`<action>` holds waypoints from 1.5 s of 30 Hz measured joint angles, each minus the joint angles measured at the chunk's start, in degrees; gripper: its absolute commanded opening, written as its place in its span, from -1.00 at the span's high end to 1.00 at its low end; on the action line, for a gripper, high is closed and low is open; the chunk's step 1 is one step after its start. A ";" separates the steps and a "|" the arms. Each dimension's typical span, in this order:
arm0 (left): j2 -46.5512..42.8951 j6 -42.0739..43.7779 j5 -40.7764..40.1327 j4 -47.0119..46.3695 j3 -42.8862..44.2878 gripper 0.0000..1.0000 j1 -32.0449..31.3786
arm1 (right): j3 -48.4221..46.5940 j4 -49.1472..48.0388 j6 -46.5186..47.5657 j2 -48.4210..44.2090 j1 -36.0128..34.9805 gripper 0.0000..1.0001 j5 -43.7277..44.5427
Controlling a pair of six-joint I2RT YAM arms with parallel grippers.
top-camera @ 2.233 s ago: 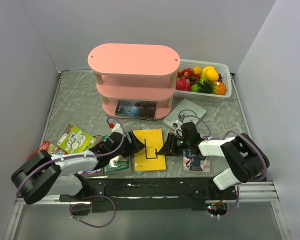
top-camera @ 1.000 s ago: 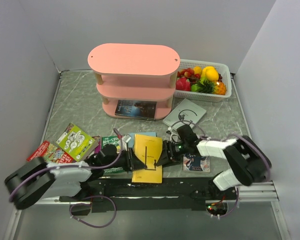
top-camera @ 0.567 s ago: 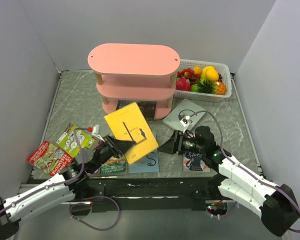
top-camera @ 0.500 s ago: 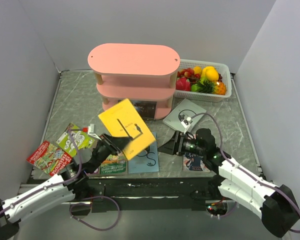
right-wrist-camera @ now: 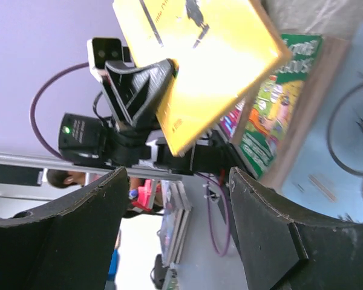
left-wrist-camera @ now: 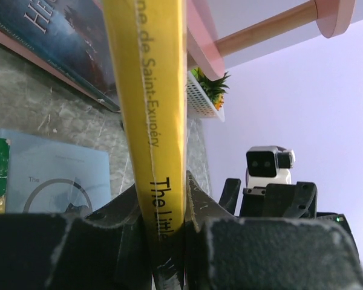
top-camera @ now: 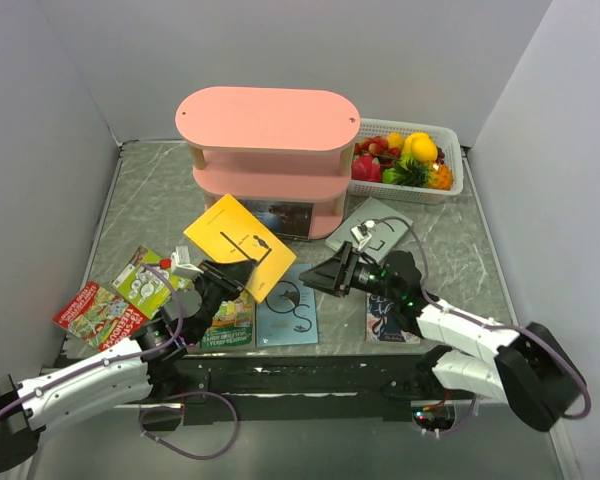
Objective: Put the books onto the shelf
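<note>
Yellow book (top-camera: 235,238) clenched in left gripper (top-camera: 223,272), tilted before shelf (top-camera: 267,120), right gripper (top-camera: 315,278) released, just beside it

A thin yellow paperback (top-camera: 235,245) hangs tilted just before the pink three-tier shelf with oval boards and pale wooden posts (top-camera: 268,120), whose bottom board carries a dark paperback (top-camera: 280,217) lying flat. A light blue paperback (top-camera: 288,318), a green paperback (top-camera: 230,322), a lime-green paperback (top-camera: 150,280), a red paperback (top-camera: 92,312) and a grey-white paperback (top-camera: 378,226) lie flat on the grey tabletop (top-camera: 150,205).

Shelf (top-camera: 267,120) at the back — basket (top-camera: 425,196) to its right, one book (top-camera: 290,220) on its bottom board
</note>
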State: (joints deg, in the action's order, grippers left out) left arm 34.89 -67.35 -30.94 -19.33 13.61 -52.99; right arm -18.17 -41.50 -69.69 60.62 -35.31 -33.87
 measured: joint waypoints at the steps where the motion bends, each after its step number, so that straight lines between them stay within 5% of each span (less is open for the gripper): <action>1: 0.42 0.02 -0.17 -0.17 0.17 0.98 -0.09 | -0.85 -1.01 -0.52 1.64 -0.44 -0.49 0.02; 12: 1.60 1.11 -0.66 -5.11 1.86 0.98 -0.46 | -9.03 -8.00 -4.52 16.63 -4.59 -0.37 -0.90; 17: 2.84 1.68 -0.42 -5.84 1.88 0.98 -0.48 | -12.44 -8.90 -4.83 20.35 -5.31 0.10 -1.95; 25: 2.78 3.65 -0.42 -4.98 3.02 0.98 -0.33 | -14.10 -13.75 -6.58 26.18 -5.29 0.11 -3.91; 30: 2.56 3.45 -0.76 -4.81 2.45 0.98 0.04 | -14.19 -23.54 -11.78 32.33 -5.25 0.33 -5.14; 34: 1.38 1.92 -1.42 -5.35 0.79 0.97 0.26 | -14.21 -28.04 -16.39 35.41 -5.25 0.83 -5.46; 37: 0.46 -0.33 -1.84 -5.66 0.42 0.80 0.42 | -14.23 -30.64 -18.40 35.89 -4.85 1.00 -5.90; 42: -0.31 -1.68 -1.60 0.42 2.69 -0.17 0.20 | -13.97 -32.41 -18.27 34.77 -3.45 1.00 -7.91; 43: -0.22 -1.22 -1.31 3.54 3.74 -0.52 -0.07 | -13.46 -32.06 -17.84 33.79 -2.54 1.00 -8.46; 45: -0.20 -0.76 -1.53 9.86 5.64 -0.76 -0.48 | -12.02 -30.60 -17.27 31.78 -0.31 1.00 -9.22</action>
State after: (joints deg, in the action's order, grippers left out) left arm 34.70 -68.12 -32.47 -9.47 19.25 -53.47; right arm -30.20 -72.10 -86.96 92.40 -35.62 -43.09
